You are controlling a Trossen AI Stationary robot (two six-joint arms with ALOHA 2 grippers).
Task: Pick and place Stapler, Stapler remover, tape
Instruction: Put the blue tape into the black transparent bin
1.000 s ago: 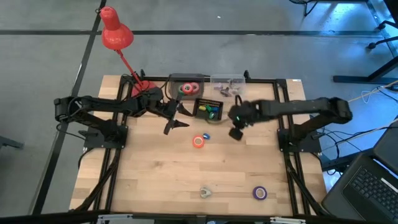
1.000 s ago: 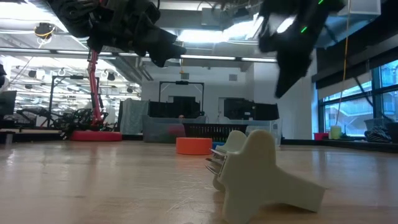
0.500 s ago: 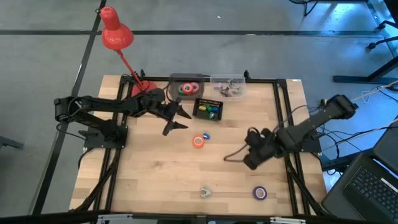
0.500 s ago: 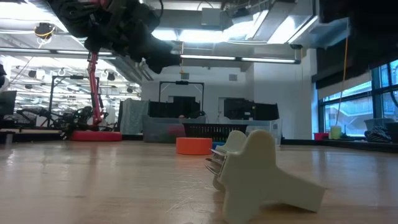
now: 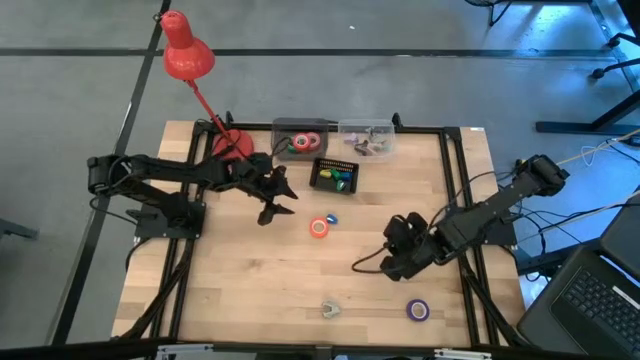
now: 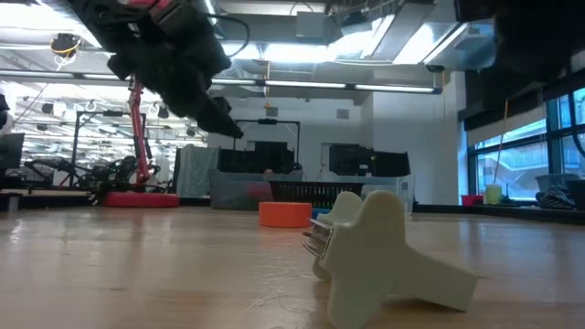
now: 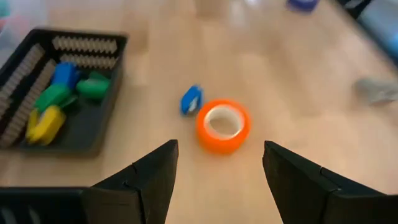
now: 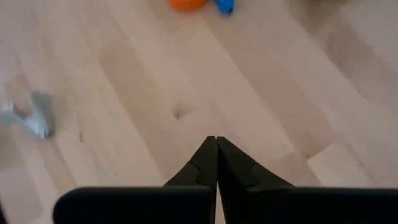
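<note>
Since a second ago the right arm swung away from the black tray back toward its own side; the right gripper (image 5: 390, 245) now sits well above bare wood, jaws pressed fully together, holding nothing. The left gripper (image 5: 279, 203) came down, hanging above the tabletop (image 5: 240, 280) with jaws spread wide and empty.

Orange ring-shaped tape roll (image 7: 223, 125) lies flat on the wood just ahead of the left jaws, between their tips in the wrist view; a small blue clip-like piece (image 7: 191, 99) touches or nearly touches it. Black plastic tray with green, blue and yellow bits (image 7: 56, 99) sits near the left jaws, off to one side.

Purple tape roll (image 5: 417, 310) lies near the right jaws, toward the tabletop's front edge. Pale grey winged staple remover (image 5: 330, 309) is also near them, apart from the purple roll. Clear container with green and red-pink tape rolls (image 5: 300, 138) stands well beyond both jaws, beside a second clear container (image 5: 366, 138). Red desk lamp (image 5: 187, 55) at the far corner.
</note>
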